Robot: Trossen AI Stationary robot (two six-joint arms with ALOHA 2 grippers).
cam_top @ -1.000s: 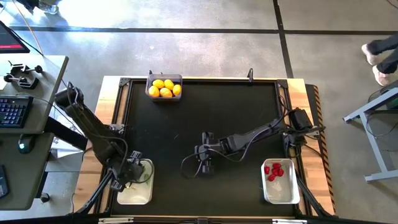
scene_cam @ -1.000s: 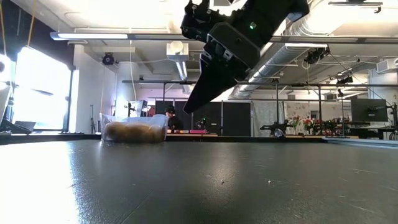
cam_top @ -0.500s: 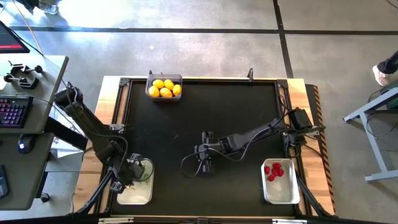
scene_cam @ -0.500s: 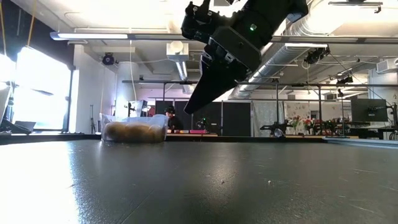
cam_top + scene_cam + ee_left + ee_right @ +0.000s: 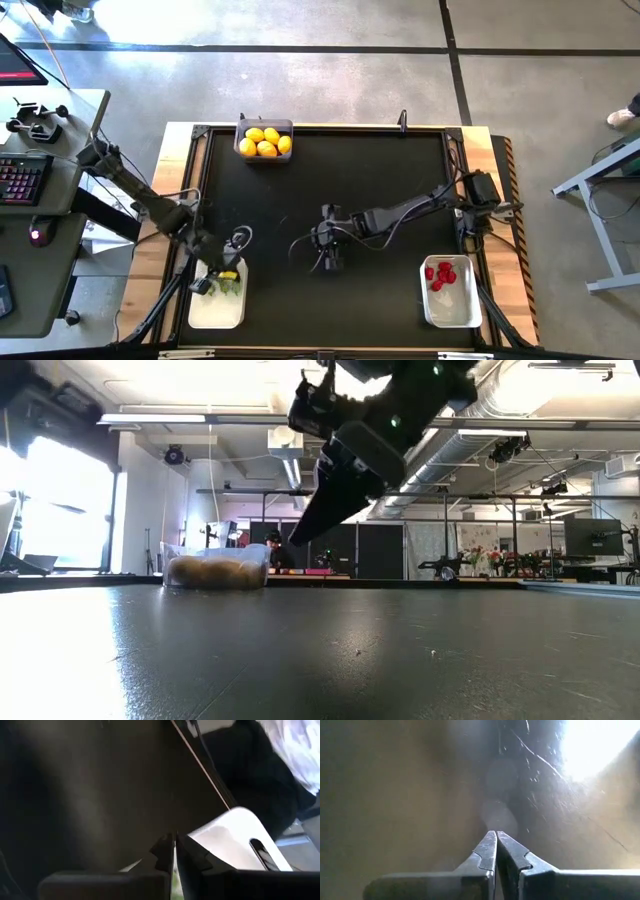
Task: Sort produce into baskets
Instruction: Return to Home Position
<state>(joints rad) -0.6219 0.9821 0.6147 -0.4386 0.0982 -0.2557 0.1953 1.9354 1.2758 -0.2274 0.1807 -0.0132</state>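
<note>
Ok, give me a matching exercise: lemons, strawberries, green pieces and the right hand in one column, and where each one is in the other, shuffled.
1. lemons
2. strawberries
3. green pieces
4. right hand

A. in the right-side white bin
B. above the bare mat, mid-table
C. in the dark bin
D. in the left-side white bin

Pairs: 1-C, 2-A, 3-D, 4-B

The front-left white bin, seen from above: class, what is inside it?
Green pieces lie at the far end of the white bin. The left gripper hangs over that end and covers part of it, so they cannot be counted.
</note>
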